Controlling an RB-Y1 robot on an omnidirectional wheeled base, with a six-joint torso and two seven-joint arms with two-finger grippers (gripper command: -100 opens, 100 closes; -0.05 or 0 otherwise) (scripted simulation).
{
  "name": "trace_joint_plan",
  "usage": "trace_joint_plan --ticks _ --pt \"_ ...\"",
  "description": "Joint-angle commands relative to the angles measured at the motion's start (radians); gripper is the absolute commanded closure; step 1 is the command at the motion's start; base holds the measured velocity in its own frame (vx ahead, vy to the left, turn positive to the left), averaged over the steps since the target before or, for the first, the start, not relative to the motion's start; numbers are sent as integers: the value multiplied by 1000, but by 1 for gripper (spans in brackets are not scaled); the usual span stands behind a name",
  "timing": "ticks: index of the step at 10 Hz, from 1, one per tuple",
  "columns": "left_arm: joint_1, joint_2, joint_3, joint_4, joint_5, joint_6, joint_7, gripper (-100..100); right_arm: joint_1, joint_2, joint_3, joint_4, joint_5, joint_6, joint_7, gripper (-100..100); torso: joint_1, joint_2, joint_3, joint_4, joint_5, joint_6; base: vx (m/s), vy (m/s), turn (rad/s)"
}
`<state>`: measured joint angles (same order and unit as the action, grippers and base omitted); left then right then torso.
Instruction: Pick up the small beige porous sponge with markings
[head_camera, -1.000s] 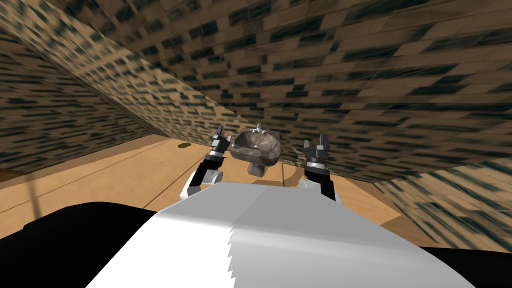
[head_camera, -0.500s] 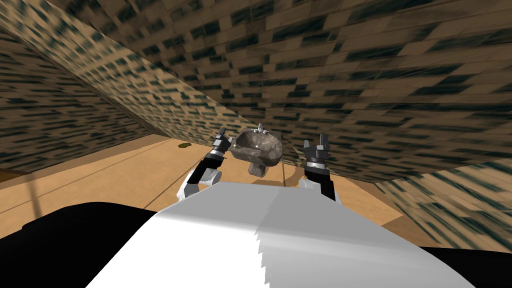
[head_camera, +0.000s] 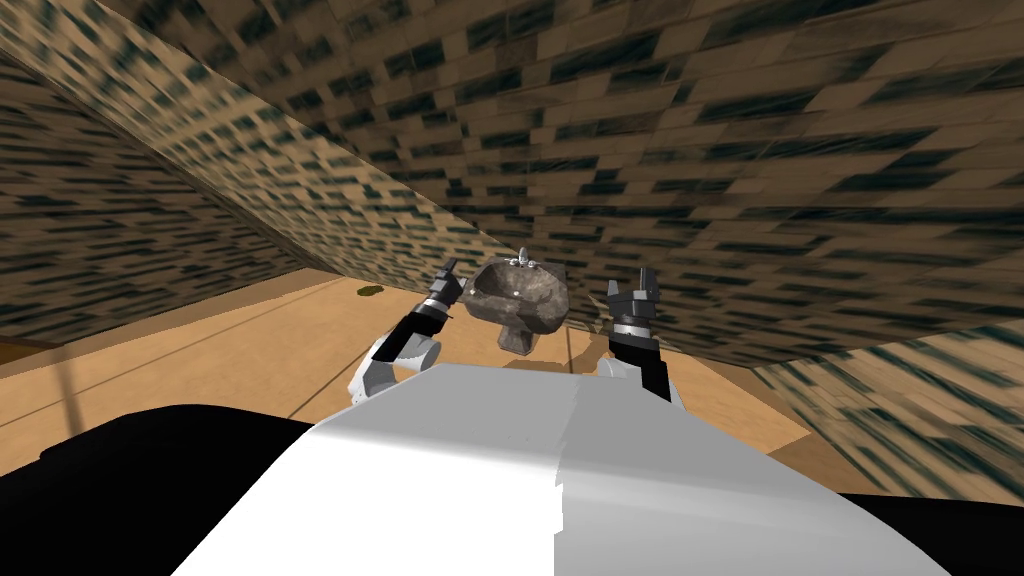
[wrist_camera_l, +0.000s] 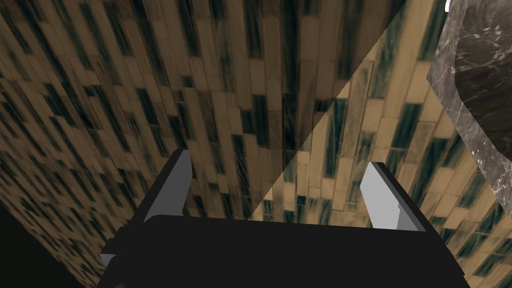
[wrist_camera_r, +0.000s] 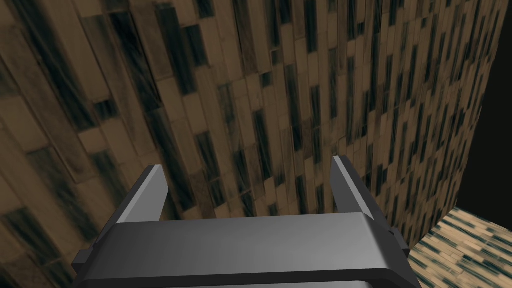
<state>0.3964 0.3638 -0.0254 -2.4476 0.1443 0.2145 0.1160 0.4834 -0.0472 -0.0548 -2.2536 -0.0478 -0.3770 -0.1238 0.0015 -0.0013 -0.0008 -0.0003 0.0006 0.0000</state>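
The left end effector (head_camera: 447, 270) and right end effector (head_camera: 633, 288) stand open either side of a dark marbled sink (head_camera: 520, 300) on a tiled wall (head_camera: 700, 150). The small olive-tan sponge (head_camera: 368, 291) lies on the floor (head_camera: 250, 350), left of centre, well apart from both.

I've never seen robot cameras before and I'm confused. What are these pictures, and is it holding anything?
This is a robot with two arms. One picture comes from a camera on its head, looking down. It shows the left hand and the right hand raised on either side of a dark stone sink at a tiled wall. The other two pictures come from a camera on each wrist, looking along that hand's two grey fingers. Both hands are open and hold nothing. On the tan floor, to the left by the wall, lies a small yellowish thing. It may be the sponge, but it is too small to tell.
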Motion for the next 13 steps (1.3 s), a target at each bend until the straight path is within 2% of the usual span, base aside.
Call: trace_joint_plan --ticks 1,13 --pt "-3 20 2 -8 5 50 -3 -100 0 0 0 0 0 0 0 0 0 0 0 0 0 0 21 29 10" --pt "-45 105 27 -35 24 393 -31 -100 0 0 0 0 0 0 0 0 -3 -1 -1 0 -1 0 28 0 16"
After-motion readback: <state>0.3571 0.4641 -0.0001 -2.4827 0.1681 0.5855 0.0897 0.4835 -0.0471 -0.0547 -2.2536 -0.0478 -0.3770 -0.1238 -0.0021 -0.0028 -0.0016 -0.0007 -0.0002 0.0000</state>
